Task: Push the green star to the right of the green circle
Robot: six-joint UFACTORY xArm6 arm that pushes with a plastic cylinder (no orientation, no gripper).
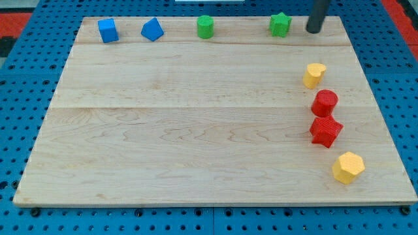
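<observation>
The green star [281,24] sits near the top edge of the wooden board [196,117], right of centre. The green circle [206,27] stands on the same row, well to the star's left, with a wide gap between them. My tip [314,30] is just to the right of the star, close to it but apart, near the board's top right corner.
A blue cube [108,30] and a blue block [152,29] sit at the top left. Down the right side lie a yellow block [314,74], a red cylinder [324,102], a red star [325,130] and a yellow hexagon [348,167].
</observation>
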